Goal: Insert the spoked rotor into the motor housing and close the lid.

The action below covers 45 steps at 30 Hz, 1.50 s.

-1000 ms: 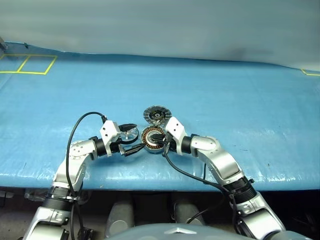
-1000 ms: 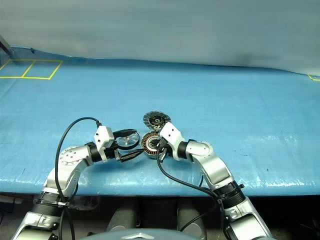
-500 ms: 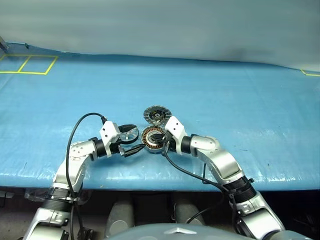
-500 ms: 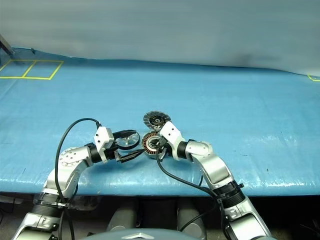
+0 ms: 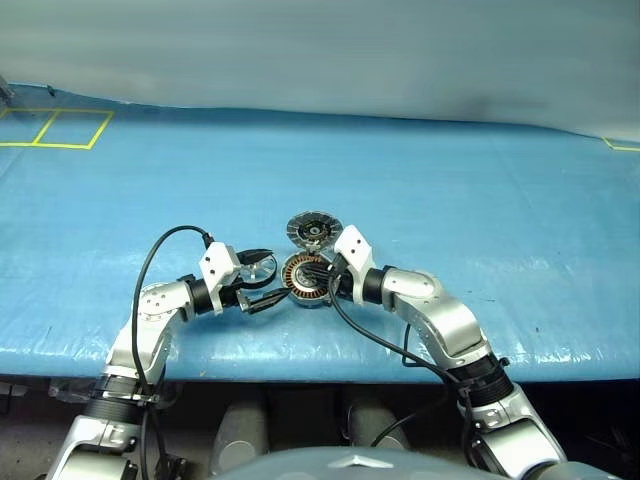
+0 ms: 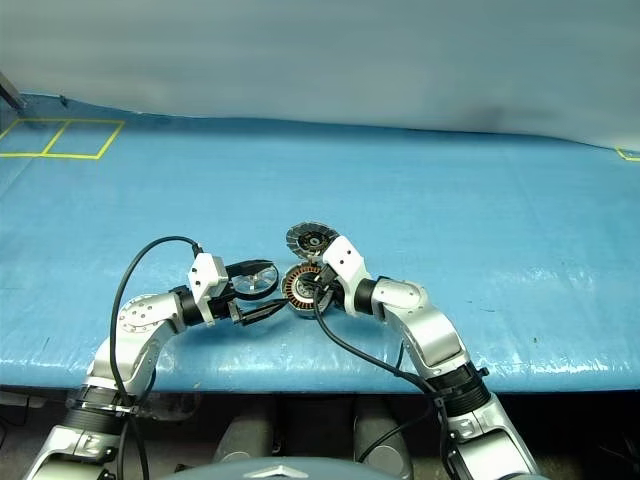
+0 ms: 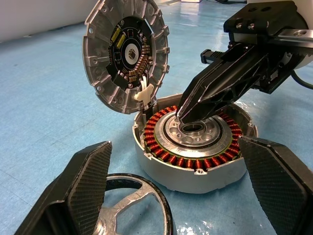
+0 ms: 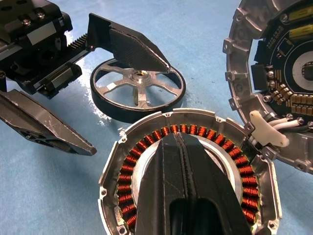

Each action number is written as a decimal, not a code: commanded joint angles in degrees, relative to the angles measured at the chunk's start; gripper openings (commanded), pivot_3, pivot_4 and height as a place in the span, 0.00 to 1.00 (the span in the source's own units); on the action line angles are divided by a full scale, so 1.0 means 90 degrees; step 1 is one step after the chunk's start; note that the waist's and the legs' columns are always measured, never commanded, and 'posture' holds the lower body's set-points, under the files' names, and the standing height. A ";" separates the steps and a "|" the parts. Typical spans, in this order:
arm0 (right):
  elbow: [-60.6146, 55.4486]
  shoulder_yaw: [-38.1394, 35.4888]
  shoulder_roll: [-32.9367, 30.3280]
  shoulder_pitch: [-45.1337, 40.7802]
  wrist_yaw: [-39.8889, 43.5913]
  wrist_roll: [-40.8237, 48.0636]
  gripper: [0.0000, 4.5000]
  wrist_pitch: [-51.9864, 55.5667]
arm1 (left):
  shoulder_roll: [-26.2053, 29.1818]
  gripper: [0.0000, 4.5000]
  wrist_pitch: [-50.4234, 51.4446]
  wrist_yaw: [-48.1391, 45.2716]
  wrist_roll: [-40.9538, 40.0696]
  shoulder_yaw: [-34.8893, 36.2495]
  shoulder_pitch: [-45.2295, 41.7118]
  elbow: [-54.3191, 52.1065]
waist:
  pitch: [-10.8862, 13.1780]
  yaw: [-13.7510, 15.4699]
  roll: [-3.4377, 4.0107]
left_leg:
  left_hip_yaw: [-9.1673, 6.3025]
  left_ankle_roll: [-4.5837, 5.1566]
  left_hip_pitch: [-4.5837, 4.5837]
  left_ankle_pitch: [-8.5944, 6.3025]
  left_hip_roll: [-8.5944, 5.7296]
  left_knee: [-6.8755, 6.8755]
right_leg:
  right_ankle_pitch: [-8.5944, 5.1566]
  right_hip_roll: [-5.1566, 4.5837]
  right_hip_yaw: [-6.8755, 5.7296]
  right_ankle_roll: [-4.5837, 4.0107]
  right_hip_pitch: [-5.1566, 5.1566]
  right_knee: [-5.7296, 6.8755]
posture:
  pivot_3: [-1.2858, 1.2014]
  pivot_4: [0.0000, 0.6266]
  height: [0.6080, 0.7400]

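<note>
The motor housing (image 7: 195, 147), a round silver cup with copper windings, lies on the blue table. Its lid (image 7: 127, 54) stands upright on the hinge at the far side, circuit face showing. My right gripper (image 5: 318, 272) is shut, and its tips hover just above the housing's hub (image 8: 178, 139). The spoked rotor (image 8: 138, 90) lies flat on the table just left of the housing. My left gripper (image 5: 265, 277) is open, with its fingers (image 7: 78, 191) on either side of the rotor and nothing gripped.
A blue tarp (image 5: 480, 200) covers the table. Its front edge (image 5: 300, 365) runs close below both arms. Yellow tape squares (image 5: 60, 128) mark the far left corner. A black cable (image 5: 165, 240) loops over the left forearm.
</note>
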 commanded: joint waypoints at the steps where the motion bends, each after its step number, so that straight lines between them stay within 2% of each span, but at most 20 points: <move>1: -0.0128 0.0031 -0.0031 0.0012 -0.0007 -0.0030 0.00 -0.0044 | 0.0015 1.00 -0.0139 0.0017 -0.0022 0.0094 -0.0064 -0.0070 | 0.0000 -0.0002 0.0000 | 0.0000 0.0000 0.0000 0.0000 0.0000 0.0000 | 0.0000 0.0000 0.0000 0.0000 0.0000 0.0000 | 0.52 0.24 1.00; 16: 0.0027 0.0179 -0.0139 0.0074 0.0018 -0.0206 0.00 -0.0084 | 0.0019 1.00 -0.0151 0.0030 -0.0001 0.0105 -0.0065 -0.0061 | 0.0000 -0.0001 0.0000 | 0.0000 0.0000 0.0000 0.0000 0.0000 0.0000 | -0.0001 0.0000 0.0000 -0.0001 0.0000 0.0000 | 0.52 0.24 1.00; 34: 0.0186 0.0731 -0.0314 0.0071 0.0046 -0.0909 0.00 -0.0315 | 0.0020 1.00 -0.0151 0.0076 -0.0021 0.0108 -0.0049 -0.0050 | -0.0001 -0.0022 -0.0001 | 0.0001 0.0000 0.0010 0.0000 0.0002 0.0000 | -0.0001 0.0001 -0.0001 -0.0002 0.0006 0.0001 | 0.52 0.24 1.00; 45: -0.0010 0.0161 0.0051 0.0018 -0.0067 -0.0553 0.00 -0.0337 | 0.0024 1.00 -0.0148 0.0069 -0.0026 0.0108 -0.0042 -0.0047 | -0.0001 -0.0076 -0.0001 | 0.0001 0.0000 0.0009 0.0000 0.0005 -0.0001 | -0.0002 0.0003 -0.0001 -0.0003 0.0003 0.0003 | 0.52 0.24 1.00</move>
